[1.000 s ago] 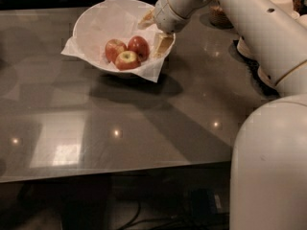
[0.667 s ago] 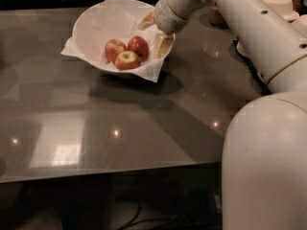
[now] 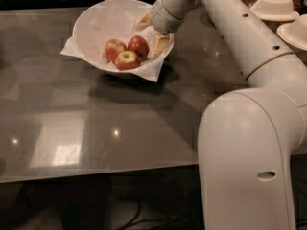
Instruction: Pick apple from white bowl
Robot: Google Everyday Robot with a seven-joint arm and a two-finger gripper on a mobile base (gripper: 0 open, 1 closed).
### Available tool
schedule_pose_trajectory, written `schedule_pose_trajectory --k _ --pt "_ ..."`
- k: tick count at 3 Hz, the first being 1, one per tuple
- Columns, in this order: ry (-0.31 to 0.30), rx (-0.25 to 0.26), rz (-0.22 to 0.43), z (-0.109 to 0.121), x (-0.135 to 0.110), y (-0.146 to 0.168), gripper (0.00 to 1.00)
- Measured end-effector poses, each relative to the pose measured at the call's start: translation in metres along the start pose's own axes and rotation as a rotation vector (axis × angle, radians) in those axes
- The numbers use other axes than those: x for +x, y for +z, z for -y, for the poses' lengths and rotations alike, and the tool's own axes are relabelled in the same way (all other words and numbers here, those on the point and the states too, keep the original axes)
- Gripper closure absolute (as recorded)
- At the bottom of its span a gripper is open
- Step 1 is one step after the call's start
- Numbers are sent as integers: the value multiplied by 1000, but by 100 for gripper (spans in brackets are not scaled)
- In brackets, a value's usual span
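Observation:
The white bowl, lined with crinkled white paper, stands at the far left of the table. Three apples lie in it. The apple, deep red and glossy, is the rightmost. A paler red one lies to its left and a yellow-green-topped one in front. My gripper reaches over the bowl's right rim, open and empty. One beige finger is above the apple, the other finger is just right of it.
Stacked beige-white disposable bowls and another bowl stand at the far right. My white arm crosses the right side of the dark glossy table. The table's front edge is near the bottom.
The gripper stays at the bowl's right rim beside the deep red apple. The arm's near segment has shifted slightly left in view. The apples have not moved.

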State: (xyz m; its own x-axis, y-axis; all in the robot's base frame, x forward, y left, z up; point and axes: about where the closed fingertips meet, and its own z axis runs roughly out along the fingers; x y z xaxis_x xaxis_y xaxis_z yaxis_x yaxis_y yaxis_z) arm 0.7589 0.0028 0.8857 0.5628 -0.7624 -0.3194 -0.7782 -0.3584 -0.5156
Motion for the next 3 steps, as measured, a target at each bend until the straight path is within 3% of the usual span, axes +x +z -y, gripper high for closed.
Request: schedule_pose_trajectory --k 3 --pt "13 -32 49 4 -8 13 36"
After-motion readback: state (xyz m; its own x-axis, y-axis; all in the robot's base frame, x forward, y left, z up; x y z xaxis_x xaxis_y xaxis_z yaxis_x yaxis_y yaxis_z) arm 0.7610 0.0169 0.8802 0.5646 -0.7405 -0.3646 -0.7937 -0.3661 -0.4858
